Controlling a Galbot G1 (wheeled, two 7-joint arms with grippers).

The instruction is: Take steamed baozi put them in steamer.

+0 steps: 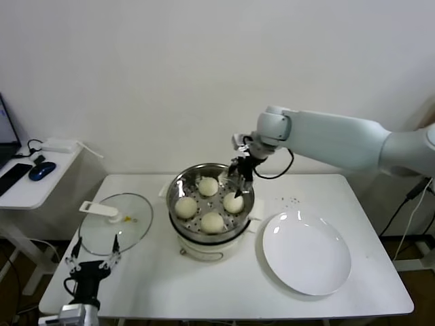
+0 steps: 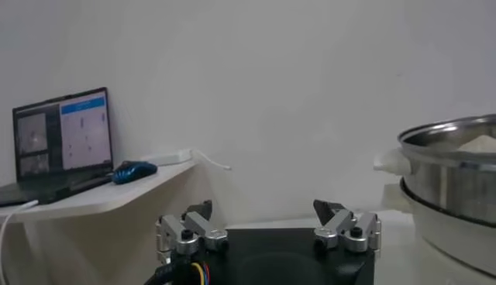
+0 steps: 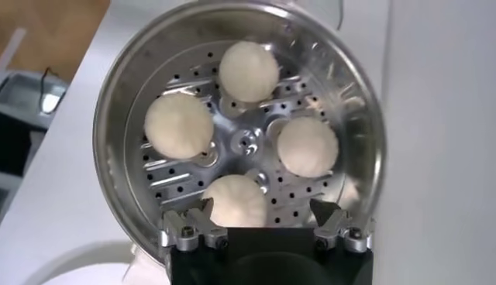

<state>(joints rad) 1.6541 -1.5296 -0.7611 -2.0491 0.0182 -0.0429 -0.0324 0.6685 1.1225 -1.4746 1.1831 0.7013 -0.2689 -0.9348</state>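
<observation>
Four off-white baozi lie in the shiny steamer [image 1: 172, 192]: one at the back [image 1: 208, 185], one on the left [image 1: 185, 206], one on the right [image 1: 233, 202], one at the front [image 1: 212, 221]. My right gripper [image 1: 238, 182] hangs open and empty just above the steamer's back right, over the right baozi. The right wrist view looks down into the steamer [image 3: 108, 116], with the nearest baozi [image 3: 238, 200] below and between the spread fingers of the right gripper [image 3: 262, 205]. My left gripper [image 1: 92, 257] is raised over the table's front left, open and empty.
A round white plate [image 1: 306, 251] lies right of the steamer. A glass lid with a white handle [image 1: 115, 224] lies to its left. The steamer sits on a white cooker base [image 1: 204, 248]. A side table at far left holds a laptop [image 2: 62, 139] and a blue mouse [image 2: 133, 170].
</observation>
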